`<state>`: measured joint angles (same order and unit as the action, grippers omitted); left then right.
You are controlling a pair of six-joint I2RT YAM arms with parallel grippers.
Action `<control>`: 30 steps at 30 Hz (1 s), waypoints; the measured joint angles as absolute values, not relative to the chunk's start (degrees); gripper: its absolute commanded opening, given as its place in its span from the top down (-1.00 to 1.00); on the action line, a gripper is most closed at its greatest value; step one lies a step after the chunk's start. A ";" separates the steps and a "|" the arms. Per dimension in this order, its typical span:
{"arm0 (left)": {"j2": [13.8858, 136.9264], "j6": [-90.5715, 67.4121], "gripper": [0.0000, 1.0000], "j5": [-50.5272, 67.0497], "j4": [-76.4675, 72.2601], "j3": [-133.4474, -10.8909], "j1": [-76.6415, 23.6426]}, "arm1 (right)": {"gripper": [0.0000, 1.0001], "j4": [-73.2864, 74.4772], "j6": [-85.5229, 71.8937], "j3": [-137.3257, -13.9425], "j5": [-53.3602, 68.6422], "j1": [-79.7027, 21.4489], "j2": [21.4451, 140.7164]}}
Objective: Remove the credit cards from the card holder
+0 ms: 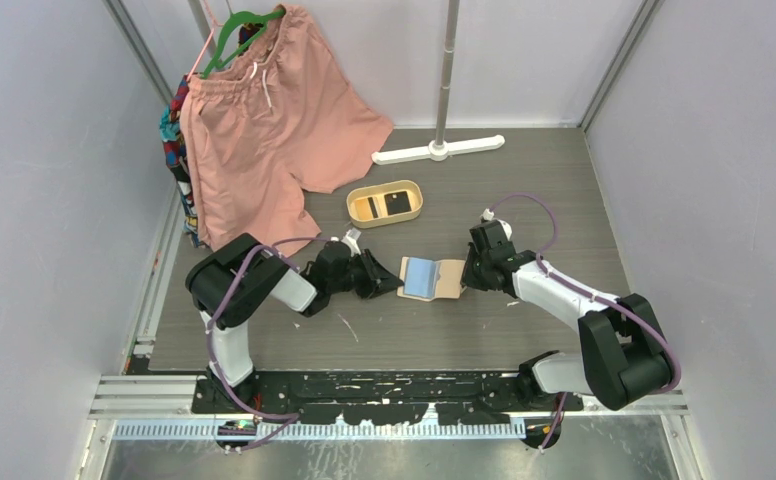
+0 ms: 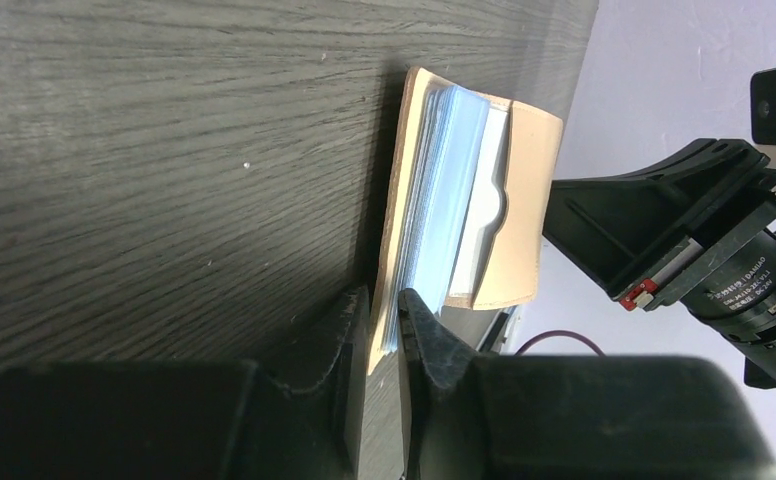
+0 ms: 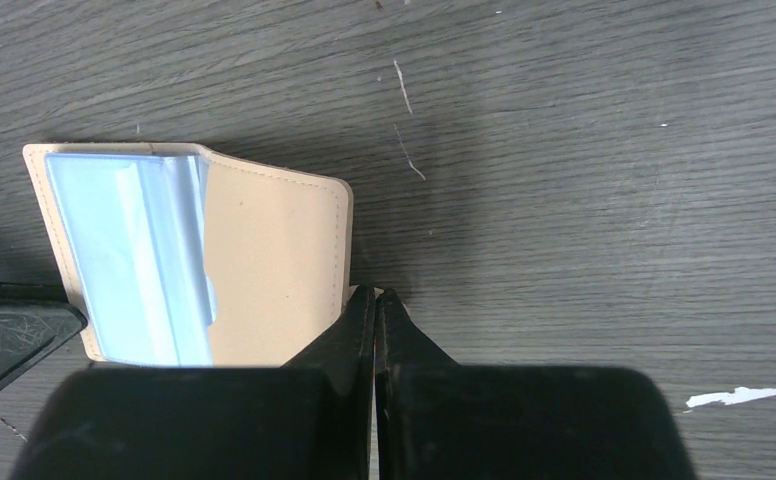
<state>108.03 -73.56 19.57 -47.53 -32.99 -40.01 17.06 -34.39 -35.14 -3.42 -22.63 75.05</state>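
The beige card holder (image 1: 446, 278) lies open on the dark table between both grippers, its light blue inner sleeves (image 1: 420, 276) facing up. I cannot tell whether a card sits in the sleeves. My left gripper (image 1: 390, 279) is shut on the holder's left edge and sleeve stack (image 2: 434, 220), seen between its jaws in the left wrist view (image 2: 384, 305). My right gripper (image 1: 467, 276) is shut at the holder's right edge (image 3: 274, 260), with a small beige bit of its tab pinched at the tips (image 3: 375, 293). A black credit card and an orange one with a dark stripe lie in the oval tan tray (image 1: 385, 219).
Pink shorts (image 1: 264, 140) hang on a green hanger (image 1: 244, 28) at the back left over other cloth. A white stand foot (image 1: 439, 151) with a pole stands at the back. White scratches mark the table near the right gripper (image 3: 737, 397).
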 measured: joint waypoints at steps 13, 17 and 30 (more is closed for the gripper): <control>107.96 -73.10 1.00 19.46 -48.66 -32.53 -40.01 | -0.37 17.02 -33.95 -35.18 -3.25 -22.61 75.26; 105.82 -71.22 1.00 19.55 -46.11 -32.77 -40.03 | -0.99 20.34 -32.45 -37.19 -3.90 -22.63 73.89; 90.98 -55.24 1.00 18.44 -20.91 -43.18 -40.05 | -1.00 25.96 -28.62 -56.75 -6.11 -26.46 65.80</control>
